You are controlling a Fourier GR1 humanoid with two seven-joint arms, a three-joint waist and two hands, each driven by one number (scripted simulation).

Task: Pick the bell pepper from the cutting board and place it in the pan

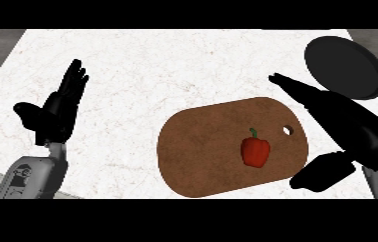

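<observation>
Bell pepper (255,152), red with a short green stem (253,133), lay on the brown cutting board (199,151), right of the board's middle, stem end pointing toward the board's far edge. Nothing touched it. A small hanging hole (288,130) showed in the board just beyond and to the right of the pepper. The board itself sat flat on the pale marbled counter (184,61).

The robot's right hand (336,118) was off the board's right edge, beside the pepper but apart from it. Its fingers were stretched out straight, their tips past the board's far right corner, and the thumb (325,172) was spread wide off the board's near right corner. The hand was open and held nothing. How high it was above the counter could not be told from this view.

The black pan (341,61) lay on the counter beyond the board's right end, with the pepper not in it; the right hand covered part of the pan's near rim in the view.

The left hand (57,111) was well to the left of the board, resting with fingers straight and raised, thumb out, holding nothing. Its grey forearm (33,178) showed below it.
</observation>
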